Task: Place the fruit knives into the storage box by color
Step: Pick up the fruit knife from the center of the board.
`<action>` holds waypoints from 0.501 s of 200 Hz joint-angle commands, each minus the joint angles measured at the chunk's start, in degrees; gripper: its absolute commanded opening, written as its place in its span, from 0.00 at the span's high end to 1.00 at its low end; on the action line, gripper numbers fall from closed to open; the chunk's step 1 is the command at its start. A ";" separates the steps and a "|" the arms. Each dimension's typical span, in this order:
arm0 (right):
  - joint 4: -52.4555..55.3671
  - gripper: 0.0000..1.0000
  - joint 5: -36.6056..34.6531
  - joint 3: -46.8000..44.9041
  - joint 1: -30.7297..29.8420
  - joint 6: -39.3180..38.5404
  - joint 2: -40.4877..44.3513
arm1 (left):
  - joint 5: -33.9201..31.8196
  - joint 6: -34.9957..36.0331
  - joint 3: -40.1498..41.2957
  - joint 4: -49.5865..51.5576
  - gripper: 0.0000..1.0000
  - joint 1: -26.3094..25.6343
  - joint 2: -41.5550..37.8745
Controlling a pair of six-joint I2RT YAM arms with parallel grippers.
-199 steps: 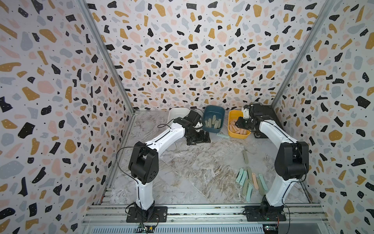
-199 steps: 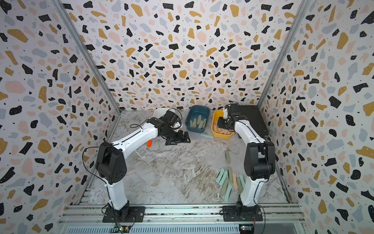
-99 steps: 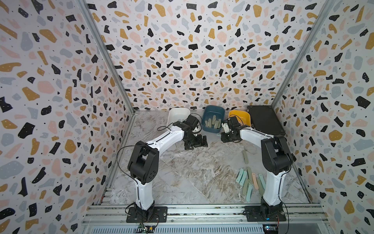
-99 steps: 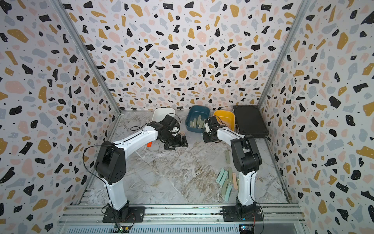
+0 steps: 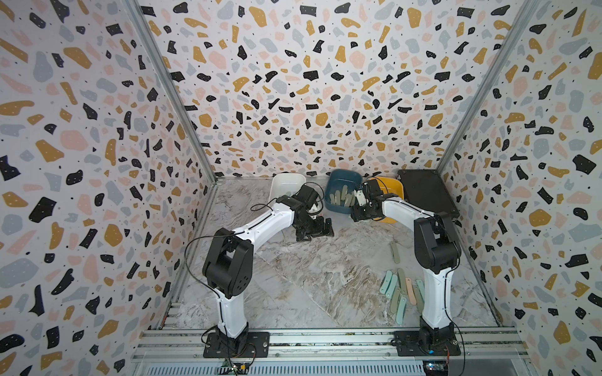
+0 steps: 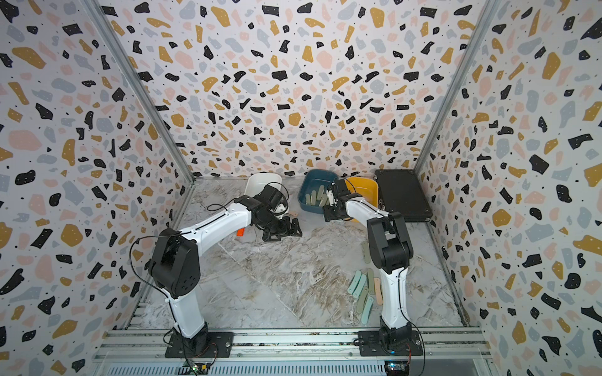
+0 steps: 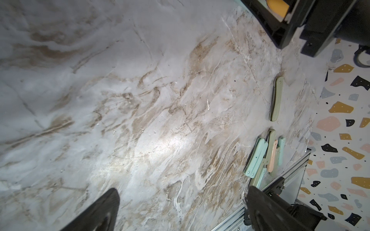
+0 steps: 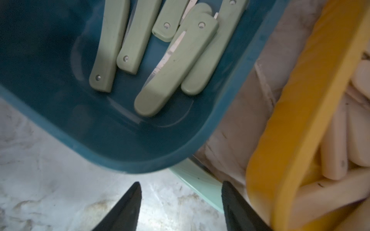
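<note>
Hovering at mint knife (image 8: 202,186) between teal tub (image 8: 100,140) and yellow tub (image 8: 290,120), right pincer (image 8: 181,184) parted.
With left pincer (image 7: 183,191) spread wide above counter (image 7: 140,100).

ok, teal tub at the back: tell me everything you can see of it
The teal tub is a dark teal-blue, rounded-rectangular open container that looks like smooth plastic. It stands upright on the marble table at the back, between the white tub and the yellow tub, with a gap to the yellow one. Several sage green knives lie inside, some overlapping. A mint knife shows at its corner, seemingly partly under the rim.
</note>
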State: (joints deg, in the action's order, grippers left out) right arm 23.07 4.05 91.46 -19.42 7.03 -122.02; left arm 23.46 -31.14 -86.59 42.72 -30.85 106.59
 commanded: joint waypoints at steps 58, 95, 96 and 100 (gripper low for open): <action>9.78 0.31 2.89 5.24 0.39 -0.11 -2.89 | 0.93 -0.19 1.70 -2.19 0.01 0.44 -3.49; 9.86 0.49 3.04 1.28 0.33 2.20 -0.51 | 1.39 -0.06 1.61 -2.21 0.01 0.62 -3.68; 9.79 0.49 3.10 1.05 0.29 2.33 -0.42 | 1.40 -0.02 1.65 -2.25 0.01 0.57 -3.67; 9.53 0.51 3.27 0.18 0.18 2.70 0.08 | 1.35 -0.07 1.70 -2.30 0.01 0.55 -3.81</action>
State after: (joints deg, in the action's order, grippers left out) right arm 30.17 6.66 94.39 -19.33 7.77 -124.97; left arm 23.81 -31.16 -85.47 41.45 -30.55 105.01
